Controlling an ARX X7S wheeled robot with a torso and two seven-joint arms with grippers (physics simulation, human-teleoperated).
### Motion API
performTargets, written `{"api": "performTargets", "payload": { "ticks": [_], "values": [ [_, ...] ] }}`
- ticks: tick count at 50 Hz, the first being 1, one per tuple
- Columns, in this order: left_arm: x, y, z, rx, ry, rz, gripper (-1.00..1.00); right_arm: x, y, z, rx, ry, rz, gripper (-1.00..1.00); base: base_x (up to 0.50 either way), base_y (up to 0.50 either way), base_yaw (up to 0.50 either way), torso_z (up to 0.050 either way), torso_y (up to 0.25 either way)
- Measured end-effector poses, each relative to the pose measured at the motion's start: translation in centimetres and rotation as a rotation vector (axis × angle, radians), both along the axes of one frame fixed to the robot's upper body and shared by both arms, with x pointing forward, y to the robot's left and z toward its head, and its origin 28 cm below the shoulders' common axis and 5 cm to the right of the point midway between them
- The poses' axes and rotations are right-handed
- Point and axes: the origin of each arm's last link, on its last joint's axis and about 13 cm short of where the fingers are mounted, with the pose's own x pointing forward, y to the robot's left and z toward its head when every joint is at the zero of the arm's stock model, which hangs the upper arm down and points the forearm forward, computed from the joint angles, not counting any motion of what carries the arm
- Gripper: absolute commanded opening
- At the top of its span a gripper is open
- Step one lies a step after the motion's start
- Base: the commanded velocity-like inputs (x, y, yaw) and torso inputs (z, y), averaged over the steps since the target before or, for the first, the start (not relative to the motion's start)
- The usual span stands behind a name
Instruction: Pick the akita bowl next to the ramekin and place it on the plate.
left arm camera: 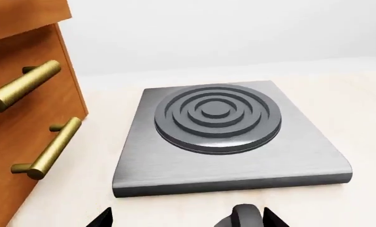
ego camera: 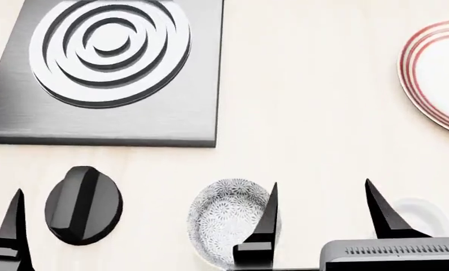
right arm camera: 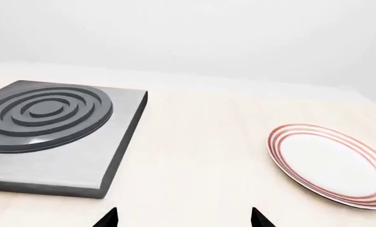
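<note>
The counter (ego camera: 307, 113) lies bare between the hob plate (ego camera: 107, 70) and the plate (ego camera: 439, 73), a broad lane. At the near edge, the right gripper (ego camera: 320, 210) stands with fingers spread; the akita bowl (ego camera: 224, 223) lies below its inner finger, the ramekin (ego camera: 420, 217) sits just beyond its outer finger. A black knob (ego camera: 83, 204) lies beside the bowl. Drawer handles (left arm camera: 23, 85) project near the hob's left side.

Head looks straight down; both wrists share the stove (left arm camera: 216, 118).
</note>
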Motion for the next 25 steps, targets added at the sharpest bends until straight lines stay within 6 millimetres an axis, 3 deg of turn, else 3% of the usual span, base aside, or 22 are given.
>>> {"api": "performTargets", "payload": {
  "ticks": [16,25],
  "values": [
    [0.02,0.00,-0.14,0.000,0.004,0.000,1.00,0.02,-0.04,-0.07,0.000,0.001,-0.002,1.00,0.00,0.00,0.00,-0.004,-0.172],
    [0.08,0.05,-0.18,-0.008,0.001,0.006,1.00,-0.12,0.02,0.17,0.004,0.001,0.004,1.00,0.00,0.00,0.00,0.000,-0.008]
  ]
}}
